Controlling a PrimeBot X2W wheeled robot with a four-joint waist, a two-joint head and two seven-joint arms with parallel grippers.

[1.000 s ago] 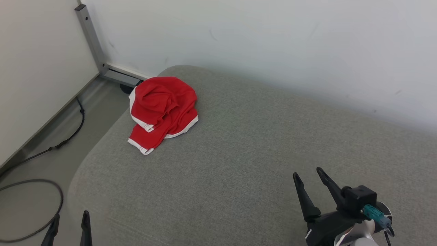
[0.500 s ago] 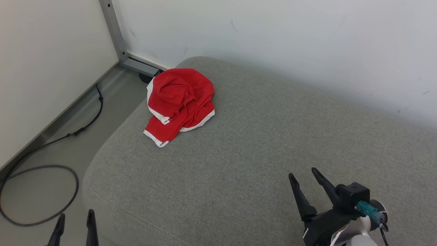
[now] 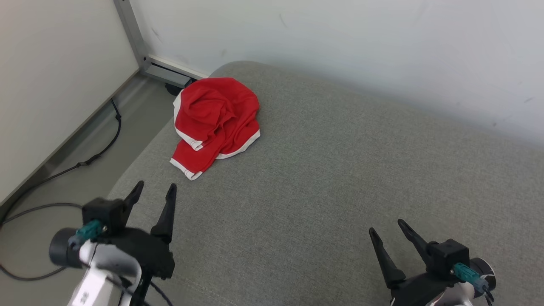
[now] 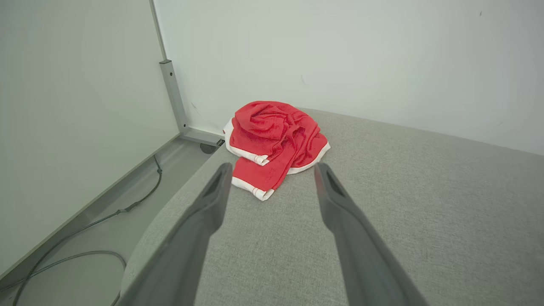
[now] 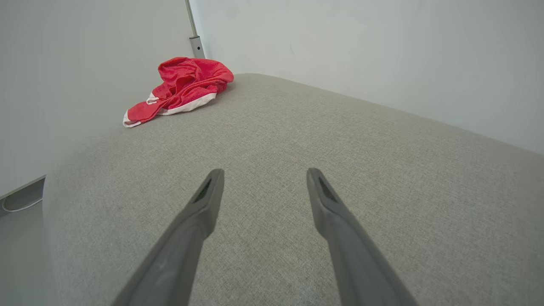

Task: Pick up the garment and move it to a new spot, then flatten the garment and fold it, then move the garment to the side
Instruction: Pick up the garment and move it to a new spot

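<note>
Presently both of my grippers stand wide open with nothing in them. My left gripper [image 3: 155, 185] hangs over the near left edge of the grey cushion [image 3: 323, 170], fingers pointing toward the garment [image 3: 214, 123]. My right gripper [image 3: 386, 226] is low at the near right, well apart from it.

The garment is a crumpled red piece with white trim, heaped at the cushion's far left corner. In the left wrist view it [image 4: 276, 144] sits just past the tips of my left gripper [image 4: 273, 166], framed between the two fingers, with bare grey fabric leading up to it. From my right gripper [image 5: 264, 171] it [image 5: 182, 87] lies far off to the upper left.

Around that corner things are close. The white wall [image 3: 340, 42] runs along the cushion's far side, and a grey metal post [image 3: 129, 34] rises just behind the garment, its foot on the floor [image 3: 55, 187]. A pale panel [image 3: 51, 85] closes the left side, and a dark cable [image 3: 100, 153] trails along the floor at its base.

The cushion's left edge rounds down to the floor right beside the garment's white trim. To the right, the grey surface spreads wide and flat.
</note>
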